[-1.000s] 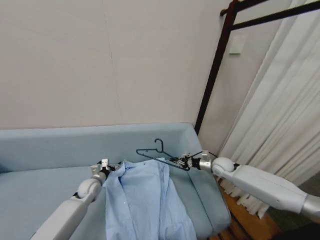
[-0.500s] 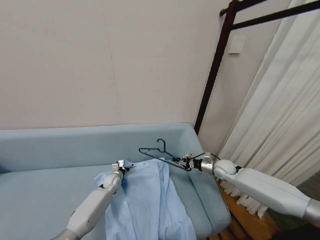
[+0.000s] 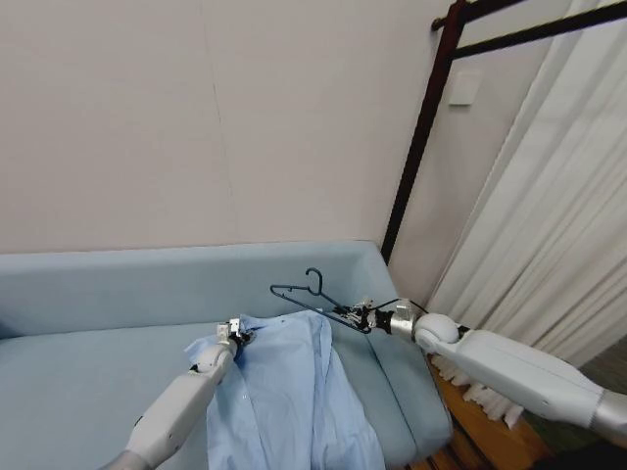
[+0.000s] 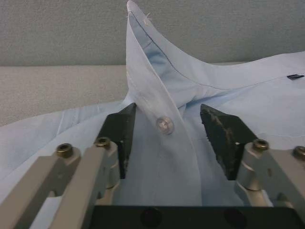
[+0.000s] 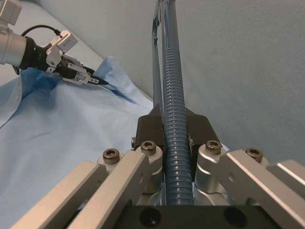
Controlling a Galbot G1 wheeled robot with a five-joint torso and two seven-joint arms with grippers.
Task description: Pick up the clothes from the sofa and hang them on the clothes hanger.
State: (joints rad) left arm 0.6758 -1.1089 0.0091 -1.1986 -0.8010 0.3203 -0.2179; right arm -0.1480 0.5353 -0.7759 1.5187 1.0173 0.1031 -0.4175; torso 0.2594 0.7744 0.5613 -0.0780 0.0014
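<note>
Faces a pale blue sofa [image 3: 98, 284] set against a plain cream wall [image 3: 196, 117], with a dark wooden rack [image 3: 421, 127] and a white curtain [image 3: 549, 215] to the right. Finds the light blue shirt [image 3: 284, 392] spread on the seat cushion, collar toward the backrest. Places the left gripper [image 3: 238, 331] at the collar's left side and the right gripper [image 3: 358, 315] just beside the shirt's right shoulder, holding a dark hanger [image 3: 309, 294] with its hook pointing up. From the left wrist, settles what the head camera leaves unclear: fingers [image 4: 119, 138] parted, straddling the upright collar [image 4: 143, 43] and a clear button [image 4: 165, 125], not closed on the cloth. From the right wrist, confirms fingers [image 5: 152, 126] clamped on the hanger's ribbed bar [image 5: 170, 71], and records the left gripper farther off at the shirt's edge.
</note>
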